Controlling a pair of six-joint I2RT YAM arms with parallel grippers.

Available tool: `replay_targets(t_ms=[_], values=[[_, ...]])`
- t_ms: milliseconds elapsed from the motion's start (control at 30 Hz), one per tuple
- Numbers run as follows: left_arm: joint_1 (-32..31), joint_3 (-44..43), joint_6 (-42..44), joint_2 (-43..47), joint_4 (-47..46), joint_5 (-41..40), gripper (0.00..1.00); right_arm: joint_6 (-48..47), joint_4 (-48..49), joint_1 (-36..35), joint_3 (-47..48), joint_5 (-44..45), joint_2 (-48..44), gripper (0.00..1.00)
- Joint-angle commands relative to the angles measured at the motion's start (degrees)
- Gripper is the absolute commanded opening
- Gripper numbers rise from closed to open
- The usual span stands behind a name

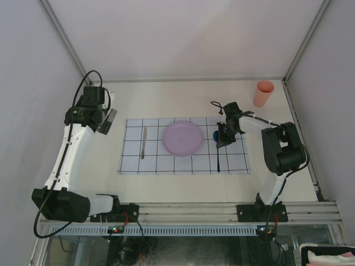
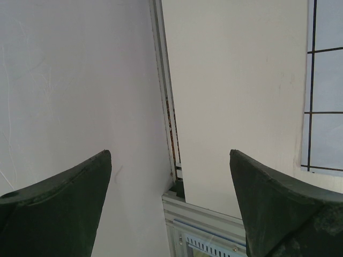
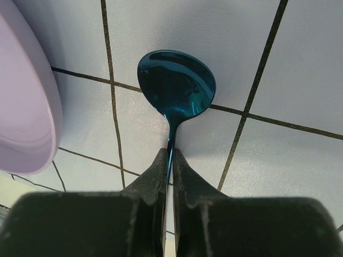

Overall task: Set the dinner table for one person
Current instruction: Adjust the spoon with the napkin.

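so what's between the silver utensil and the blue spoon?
The purple plate, alone, on the checked mat. Top view shows it: silver utensil left of the plate, blue spoon right, a strip of bare mat each side.

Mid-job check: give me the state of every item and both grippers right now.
Left gripper: open, empty, over the table's left edge.
Right gripper: shut on spoon's neck.
Spoon: flat on cloth, right of plate.
Plate: on cloth, centred, empty.
Silver utensil: flat on cloth, left of plate.
Cup: upright, off the cloth, far right corner.

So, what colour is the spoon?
Glossy dark blue spoon, best seen from the right wrist view.
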State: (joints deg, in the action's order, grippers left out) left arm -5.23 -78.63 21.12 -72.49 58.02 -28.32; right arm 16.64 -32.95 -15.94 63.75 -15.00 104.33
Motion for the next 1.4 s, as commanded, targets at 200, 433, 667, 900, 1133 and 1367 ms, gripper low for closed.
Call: replay_targets(t_ms=[200,433,667,900,1133,1367], values=[[0.0,-2.2,-0.2,1.0,-0.5,-0.2,0.95,-4.7,0.8,0.2,-0.1,3.3,0.4,0.00],[0.0,-2.2,-0.3,1.0,-0.7,0.2,0.95,-5.0,0.5,-0.1,-0.1,3.0,0.0,0.00],[0.0,-1.9,-0.4,1.4,-0.7,0.3,0.95,-6.0,1.1,-0.4,-0.2,2.9,0.3,0.00],[0.0,-1.3,-0.3,1.7,-0.8,0.4,0.95,-6.9,1.1,-0.5,-0.2,3.3,0.2,0.00],[0.0,-1.4,-0.5,1.8,-0.8,0.5,0.95,-7.3,1.2,-0.6,-0.2,3.5,0.2,0.00],[0.0,-1.2,-0.6,1.9,-0.8,0.7,0.95,-7.8,1.8,-1.0,-0.2,3.5,0.3,0.00]])
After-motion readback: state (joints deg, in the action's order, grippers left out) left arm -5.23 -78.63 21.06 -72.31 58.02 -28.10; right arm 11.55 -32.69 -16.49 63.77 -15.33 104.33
